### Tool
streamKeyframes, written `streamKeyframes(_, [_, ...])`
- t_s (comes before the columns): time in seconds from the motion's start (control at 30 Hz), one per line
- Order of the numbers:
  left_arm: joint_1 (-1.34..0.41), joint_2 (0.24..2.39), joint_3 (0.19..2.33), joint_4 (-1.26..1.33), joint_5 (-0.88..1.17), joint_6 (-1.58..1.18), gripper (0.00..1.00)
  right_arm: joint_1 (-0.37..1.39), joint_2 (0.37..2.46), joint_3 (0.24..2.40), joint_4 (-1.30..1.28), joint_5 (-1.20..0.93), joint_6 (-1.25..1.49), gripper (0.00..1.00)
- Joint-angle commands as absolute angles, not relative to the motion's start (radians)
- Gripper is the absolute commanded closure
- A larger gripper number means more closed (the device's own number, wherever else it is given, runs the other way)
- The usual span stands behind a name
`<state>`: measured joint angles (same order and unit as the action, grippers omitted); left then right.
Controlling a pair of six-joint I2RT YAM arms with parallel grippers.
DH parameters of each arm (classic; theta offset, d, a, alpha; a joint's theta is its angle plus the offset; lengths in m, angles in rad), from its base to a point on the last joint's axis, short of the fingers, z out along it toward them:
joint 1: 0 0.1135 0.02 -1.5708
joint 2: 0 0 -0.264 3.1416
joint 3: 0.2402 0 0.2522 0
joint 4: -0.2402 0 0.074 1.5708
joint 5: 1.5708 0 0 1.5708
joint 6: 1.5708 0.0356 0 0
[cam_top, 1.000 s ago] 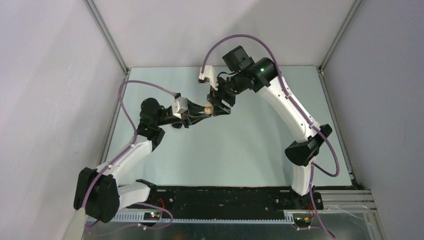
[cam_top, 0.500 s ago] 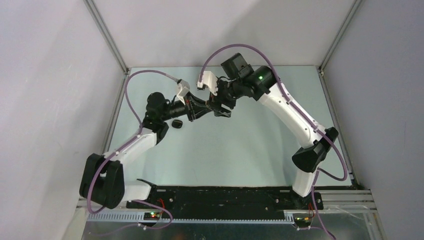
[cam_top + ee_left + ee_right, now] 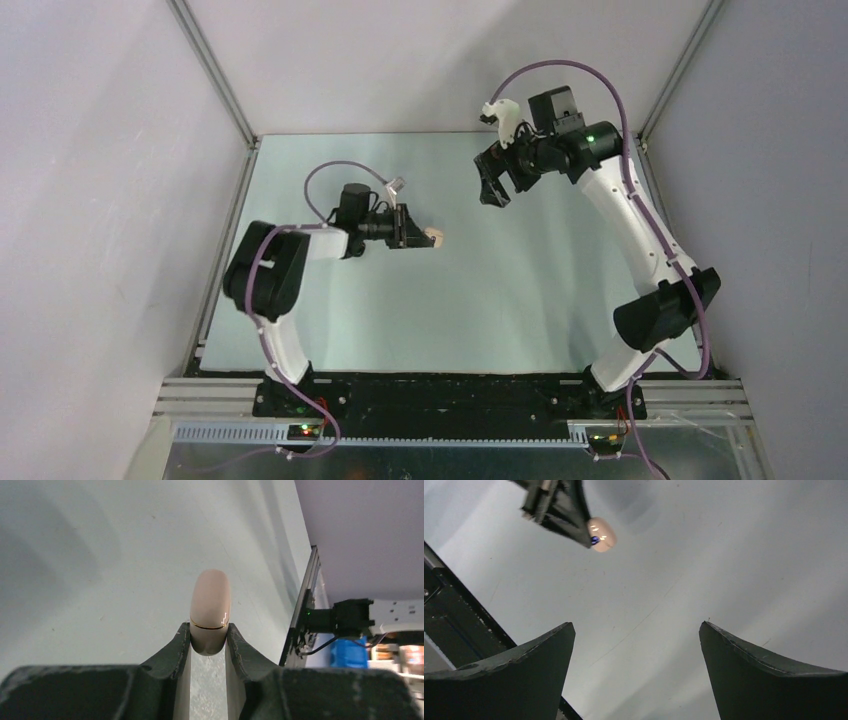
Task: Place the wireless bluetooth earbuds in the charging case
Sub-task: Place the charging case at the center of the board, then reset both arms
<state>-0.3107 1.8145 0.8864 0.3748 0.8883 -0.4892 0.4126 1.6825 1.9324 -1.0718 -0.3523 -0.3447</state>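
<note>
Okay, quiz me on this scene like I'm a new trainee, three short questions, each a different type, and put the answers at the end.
1. True or false: the right pincer is open and holds nothing.
2. Multiple choice: the charging case is A) lying loose, gripped by nothing; B) clamped in the left pincer; C) clamped in the right pincer.
3. Fill the blank: in the left wrist view, the charging case itself is ___ (open or shut).

Key: 1 true; 2 B; 3 shut.
</note>
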Motion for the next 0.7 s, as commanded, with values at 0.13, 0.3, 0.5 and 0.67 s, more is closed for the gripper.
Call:
streamKeyframes(0.13, [-0.308, 2.005, 1.095, 0.087, 0.849, -0.57, 0.69, 0.392, 1.621, 1.896, -1.069, -0.402, -0.325, 0.01])
streamKeyframes(0.3, [-0.306, 1.973, 1.159, -0.203, 0.658, -0.421, 0.3, 0.349, 1.639, 1.935, -1.078, -0.382, -0.251, 0.01])
streamKeyframes(0.5, [-0.268, 1.798, 1.357, -0.552, 0.532, -0.162, 0.0, 0.301, 1.617, 1.979, -0.984, -0.239, -0.116, 0.01])
streamKeyframes(0.67, [-0.211, 1.579, 1.455, -0.608, 0.407, -0.024, 0.02, 0.3, 1.581, 1.96, -0.838, -0.012, -0.011, 0.0])
